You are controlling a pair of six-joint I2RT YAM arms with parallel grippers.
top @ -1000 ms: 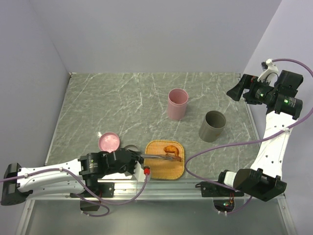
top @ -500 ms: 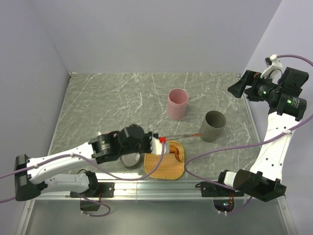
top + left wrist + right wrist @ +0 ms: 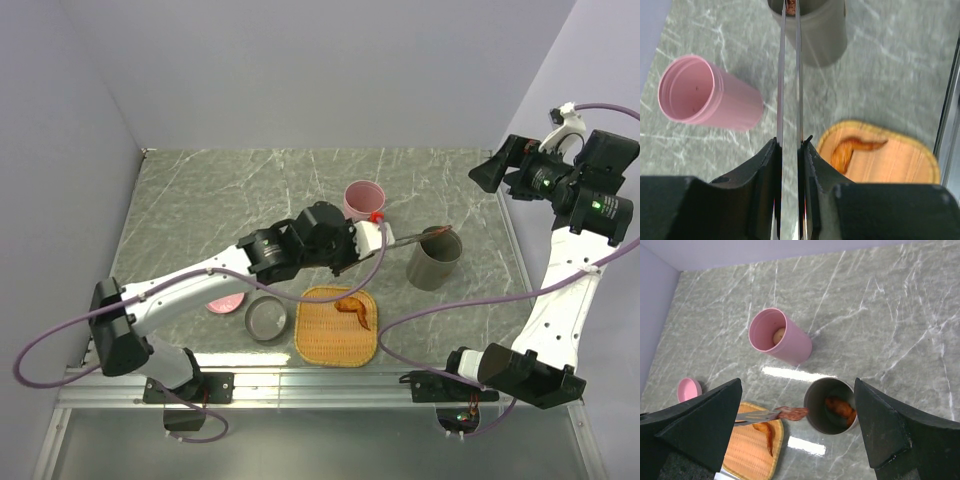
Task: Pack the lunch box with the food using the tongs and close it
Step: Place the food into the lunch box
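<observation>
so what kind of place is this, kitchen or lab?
Looks like a lab test cell, not a kitchen: plain grey walls boxing in a marble-look tabletop, two robot arms on a metal rail, toy food on a woven tray.

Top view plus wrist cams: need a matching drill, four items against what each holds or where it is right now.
Items:
1. pink cup
2. grey cup
3. woven tray
4. tongs

States:
A. curved brown piece lying on it
B. clamped in left gripper, tips pinching a reddish piece at the grey cup's rim
C. pale ball inside
D. orange-brown piece inside

Pairs: 1-C, 2-D, 3-A, 4-B.
</observation>
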